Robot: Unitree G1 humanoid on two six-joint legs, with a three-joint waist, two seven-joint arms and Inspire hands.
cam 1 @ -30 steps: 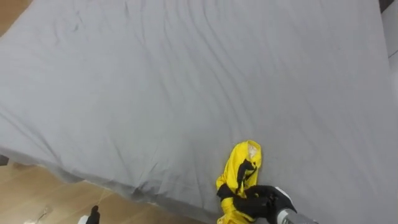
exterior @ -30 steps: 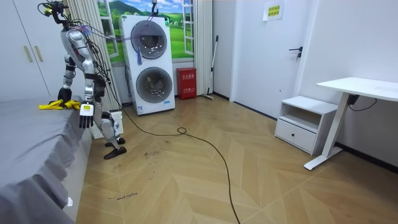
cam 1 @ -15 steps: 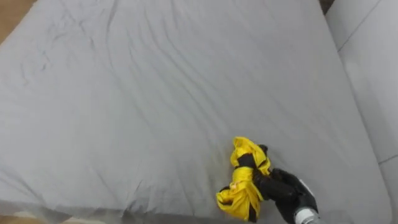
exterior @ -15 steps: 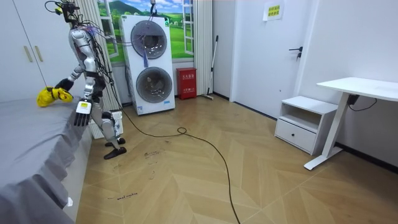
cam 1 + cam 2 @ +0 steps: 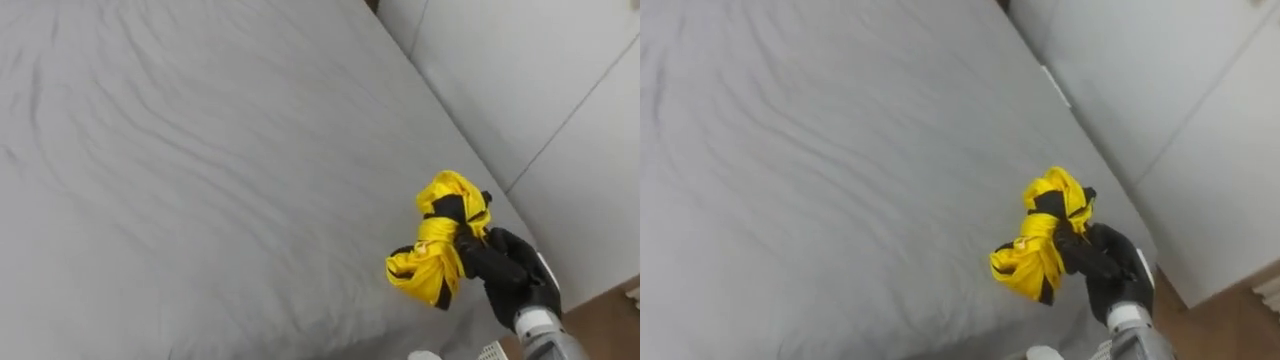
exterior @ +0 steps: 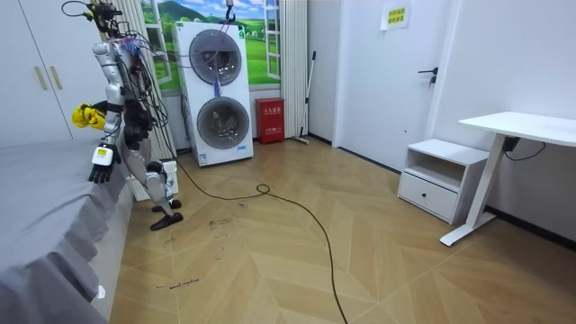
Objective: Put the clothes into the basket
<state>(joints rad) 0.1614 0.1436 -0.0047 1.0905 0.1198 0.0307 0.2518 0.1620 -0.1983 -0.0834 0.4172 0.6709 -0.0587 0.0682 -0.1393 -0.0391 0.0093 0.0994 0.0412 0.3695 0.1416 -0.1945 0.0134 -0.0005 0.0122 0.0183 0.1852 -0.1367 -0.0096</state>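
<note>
Left eye view puts our right hand (image 5: pixel 505 275) low on the right, its dark fingers curled tight round a bunched yellow garment (image 5: pixel 440 250) with black trim. We hold the bundle in the air above the grey bed (image 5: pixel 200 150), near the edge that runs beside the white wardrobe (image 5: pixel 540 90). From the room view we stand at the bedside, the stacked washing machines (image 6: pixel 220 90) behind us. Our left hand (image 6: pixel 99 169) hangs by our hip, fingers loose, holding nothing.
</note>
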